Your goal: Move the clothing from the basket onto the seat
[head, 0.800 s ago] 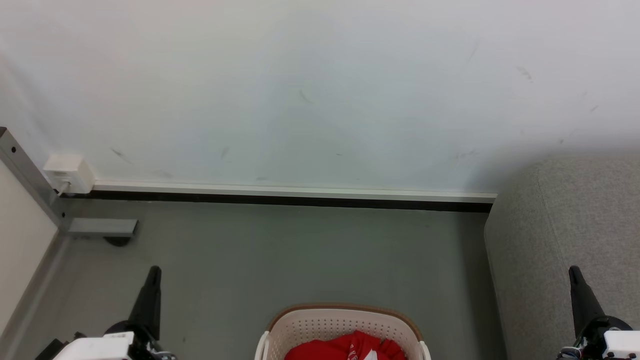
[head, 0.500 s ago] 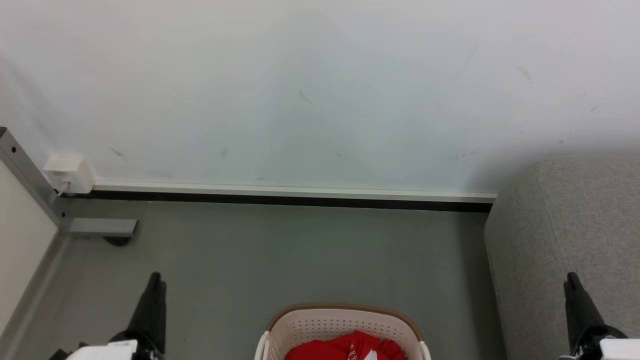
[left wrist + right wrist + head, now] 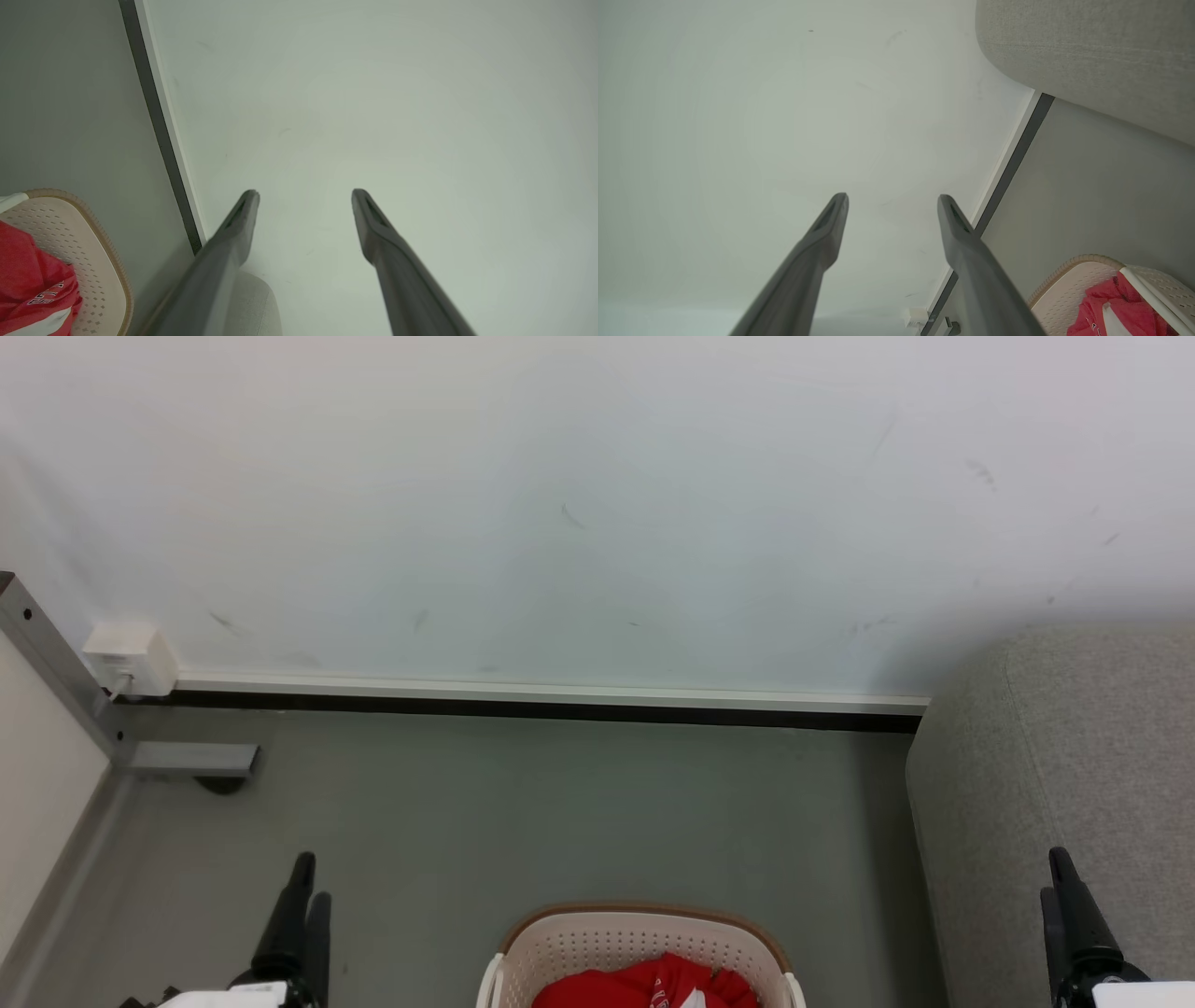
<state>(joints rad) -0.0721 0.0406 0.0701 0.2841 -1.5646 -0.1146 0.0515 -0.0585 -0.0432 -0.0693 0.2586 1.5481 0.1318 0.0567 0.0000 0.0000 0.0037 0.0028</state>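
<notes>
The cream basket [image 3: 579,947] with a brown rim stands on the grey floor at the bottom centre of the head view. Red clothing [image 3: 644,985] with white trim lies bunched inside it. The grey seat [image 3: 1074,747] rises at the right edge. My left gripper [image 3: 310,879] is at the lower left, well left of the basket, open and empty. My right gripper [image 3: 1055,875] is at the lower right in front of the seat, also open and empty. In the left wrist view the fingers [image 3: 243,214] are spread, with the basket [image 3: 98,261] and clothing [image 3: 28,289] at the lower left.
A white wall [image 3: 597,504] with a pale baseboard [image 3: 551,693] runs across ahead. A grey metal frame leg [image 3: 191,761] and a small white box [image 3: 131,658] sit at the left. Bare grey floor [image 3: 560,803] lies between wall and basket.
Both grippers have sunk lower in the head view and opened, so each now shows both its fingers. The basket and clothing have not moved.
</notes>
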